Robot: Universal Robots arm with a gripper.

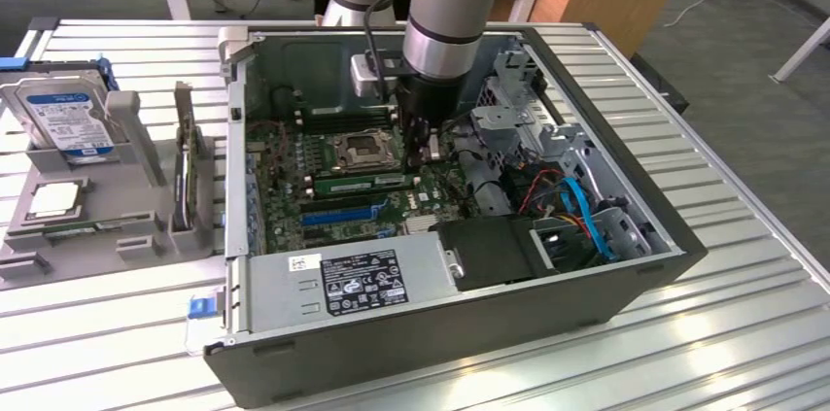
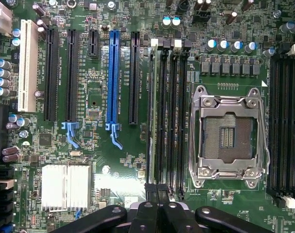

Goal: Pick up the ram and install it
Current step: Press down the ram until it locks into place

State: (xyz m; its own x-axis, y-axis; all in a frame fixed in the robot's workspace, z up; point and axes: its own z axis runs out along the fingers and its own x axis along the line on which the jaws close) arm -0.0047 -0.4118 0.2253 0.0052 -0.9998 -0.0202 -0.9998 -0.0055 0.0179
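Note:
The ram (image 1: 362,181) is a thin green stick standing on edge in a memory slot beside the empty processor socket (image 1: 360,151) on the motherboard. In the wrist view the ram (image 2: 150,111) shows edge-on in the slot nearest the blue card slot (image 2: 112,80). My gripper (image 1: 426,151) reaches down into the case over the stick's end at the exterior view's right. Its two black fingertips (image 2: 157,190) are pressed together, shut, with the stick's end running under one finger (image 2: 151,190). Whether they touch the stick I cannot tell.
The open computer case (image 1: 623,188) walls in the arm, with a drive cage and blue cables (image 1: 590,217) on the exterior view's right and the power supply (image 1: 357,280) in front. A grey rack (image 1: 130,236) outside holds a hard drive (image 1: 65,119) and a processor chip (image 1: 52,199).

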